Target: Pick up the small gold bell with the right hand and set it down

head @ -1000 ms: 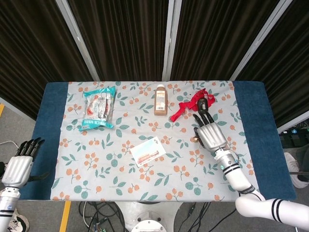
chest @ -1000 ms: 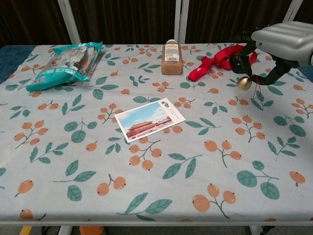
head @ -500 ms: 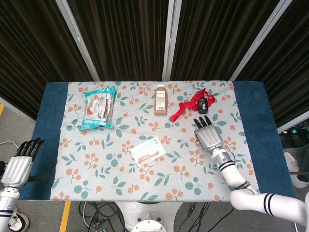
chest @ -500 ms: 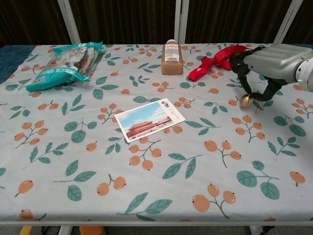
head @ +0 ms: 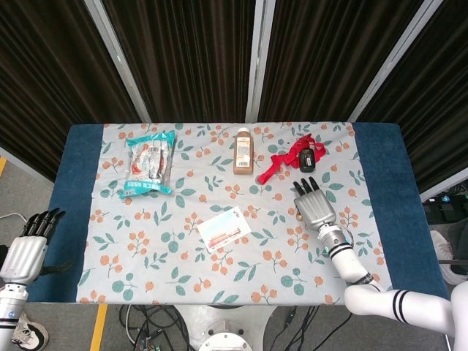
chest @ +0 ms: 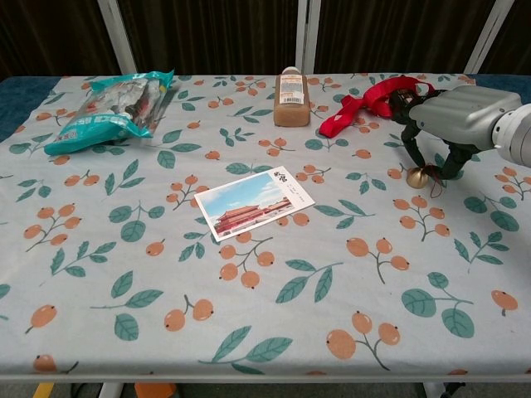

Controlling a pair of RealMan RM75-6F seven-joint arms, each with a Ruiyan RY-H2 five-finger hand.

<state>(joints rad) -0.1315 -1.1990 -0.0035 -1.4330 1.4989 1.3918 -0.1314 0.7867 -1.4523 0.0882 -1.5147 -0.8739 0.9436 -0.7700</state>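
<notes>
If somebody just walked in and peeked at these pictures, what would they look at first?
Probably the shiny silver right hand near the table's right side, fingers curled down around a small gold bell at the flowery tablecloth. Just behind it a bright red ribbon stands out, and a teal snack bag lies at the far left.

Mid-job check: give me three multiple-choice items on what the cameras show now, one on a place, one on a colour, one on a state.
1. Where is the postcard?
A. near the table's middle
B. under the snack bag
C. on the red ribbon

2. What colour is the ribbon behind the right robot hand?
A. blue
B. red
C. white

3. How is the small gold bell?
A. lying beside the bottle
B. in the left robot hand
C. between the right robot hand's fingers, low at the tablecloth

Answers: 1 A, it lies alone on the cloth mid-table; 2 B, plainly red in both views; 3 C, the chest view shows the fingers around it.
</notes>
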